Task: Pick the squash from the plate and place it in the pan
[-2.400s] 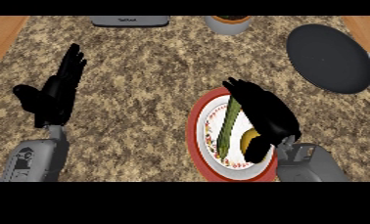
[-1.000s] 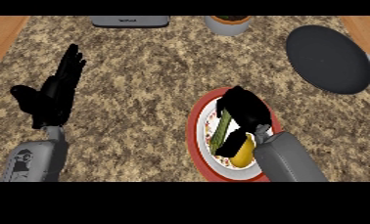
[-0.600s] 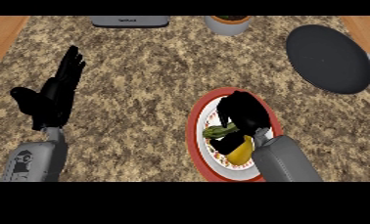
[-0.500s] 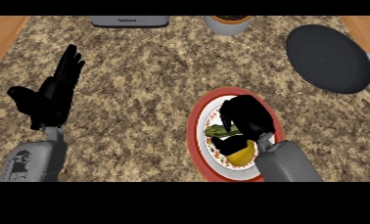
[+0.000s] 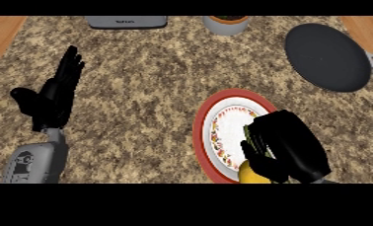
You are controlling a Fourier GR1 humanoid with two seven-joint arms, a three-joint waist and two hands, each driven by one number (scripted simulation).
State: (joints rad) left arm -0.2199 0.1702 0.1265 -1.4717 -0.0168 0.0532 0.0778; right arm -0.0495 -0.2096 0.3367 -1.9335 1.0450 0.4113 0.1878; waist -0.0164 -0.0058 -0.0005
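Observation:
A red-rimmed plate [image 5: 218,121] with a patterned white centre lies on the counter at the lower right. My right hand [image 5: 290,147] covers its right side, fingers curled round the squash [image 5: 251,173]; a yellow lemon and a strip of the green squash show under the hand. Most of the squash is hidden. The dark round pan [image 5: 326,57] sits at the upper right, well apart from the hand. My left hand [image 5: 55,96] rests open at the left edge, fingers up.
A grey appliance [image 5: 127,21] stands at the back edge, with a grey pot [image 5: 226,24] beside it. Wooden strips show at the far left and right corners. Speckled stone counter [image 5: 146,82] stretches between the hands.
My right hand has come down over the plate, curled round the squash and drawn back toward the lower edge. The left hand has barely moved.

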